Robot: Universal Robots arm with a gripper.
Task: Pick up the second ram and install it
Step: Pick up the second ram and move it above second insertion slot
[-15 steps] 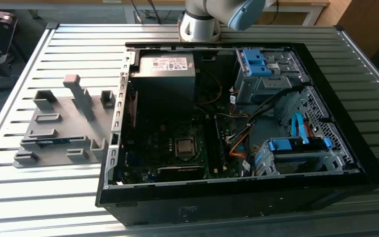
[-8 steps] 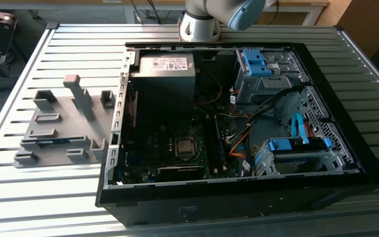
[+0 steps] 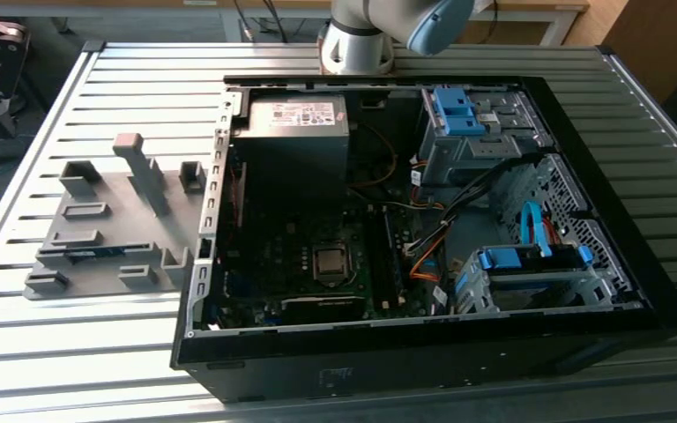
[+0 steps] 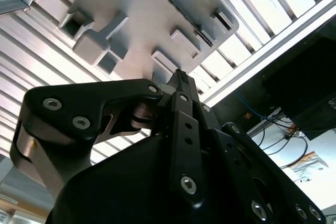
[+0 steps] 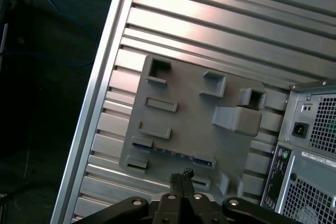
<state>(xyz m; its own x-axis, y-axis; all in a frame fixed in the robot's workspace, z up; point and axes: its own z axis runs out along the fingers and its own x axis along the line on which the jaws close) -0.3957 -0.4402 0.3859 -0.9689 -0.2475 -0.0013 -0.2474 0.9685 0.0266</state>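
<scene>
Hanging above the grey holder block point(image 5: 184, 108), the hand point(image 5: 181, 176) is seen in both wrist views with its two fingers pressed together at the tips and nothing held between them; no contact with the block is made. Just beyond the fingertips the second ram point(image 5: 173, 154) is lodged on edge in a slot of the block, near the block's side that faces the hand, and in the exterior view it is seen as a thin blue-green strip point(image 3: 94, 252) on the block at that view's left, well apart from the open computer case point(image 3: 433, 352). The stick is judged to be light, stiff and thin, easily harmed at its chips and contact edge, so it is best gripped across its flat faces near the middle of the free long edge and lifted straight out. Most of the stick is sunk in the slot, so its chips can hardly be made out. The memory slots on the motherboard point(image 3: 315, 264) cannot be told apart among cables and shadow, and the arm point(image 3: 398, 26) is cut off at the edge of the exterior view, above the ribbed table point(image 3: 33, 352).
</scene>
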